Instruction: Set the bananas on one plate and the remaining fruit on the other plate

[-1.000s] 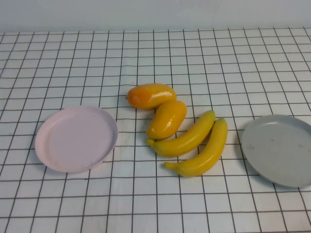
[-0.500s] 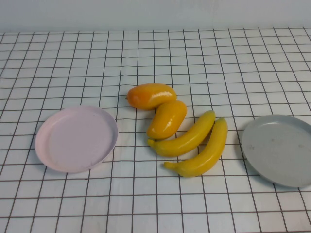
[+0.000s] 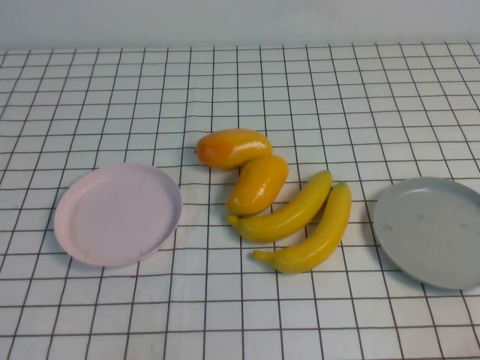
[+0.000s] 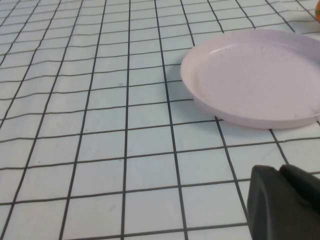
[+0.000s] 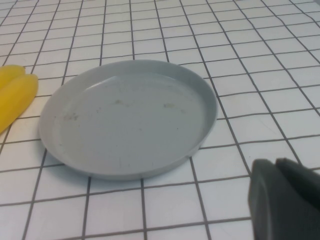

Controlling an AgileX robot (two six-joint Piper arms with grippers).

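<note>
Fruit is grouped mid-table between two bare plates; both pincers are pressed together, nothing pinched.

The left gripper (image 4: 286,202) is seen low over the checked cloth (image 3: 240,90), just beside the pale pink plate (image 3: 118,215). The right gripper (image 5: 286,205) is placed near the pale grey plate (image 3: 433,231). Two bananas (image 3: 300,223) and two mango-like fruits (image 3: 247,166) are laid well apart from both.
</note>
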